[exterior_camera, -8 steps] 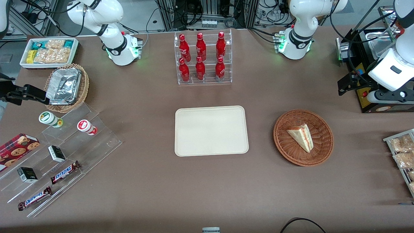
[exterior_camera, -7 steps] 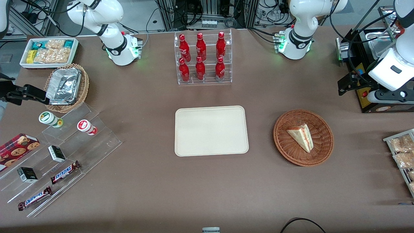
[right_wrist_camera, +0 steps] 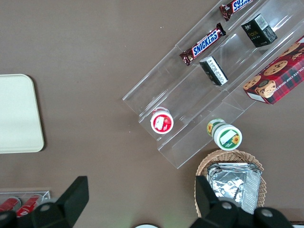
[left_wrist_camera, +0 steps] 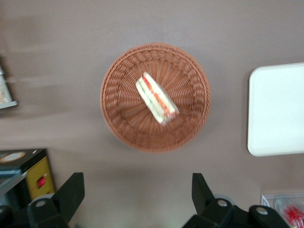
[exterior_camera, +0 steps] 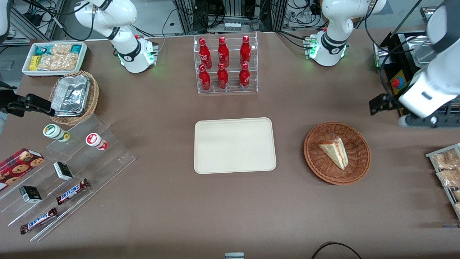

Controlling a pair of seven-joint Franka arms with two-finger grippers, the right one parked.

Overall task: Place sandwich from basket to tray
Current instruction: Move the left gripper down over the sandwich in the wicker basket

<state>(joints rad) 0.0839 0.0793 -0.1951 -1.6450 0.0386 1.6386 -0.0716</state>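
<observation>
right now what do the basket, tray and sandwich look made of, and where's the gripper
The basket: woven wicker, reddish-brown, matte, its ribbed weave visible. The tray: smooth cream, probably plastic or moulded fibre, with a low rim and no gloss. The sandwich: soft white bread with red and green layers, possibly film-wrapped. The gripper is open, off the basket toward the working arm's end.
</observation>
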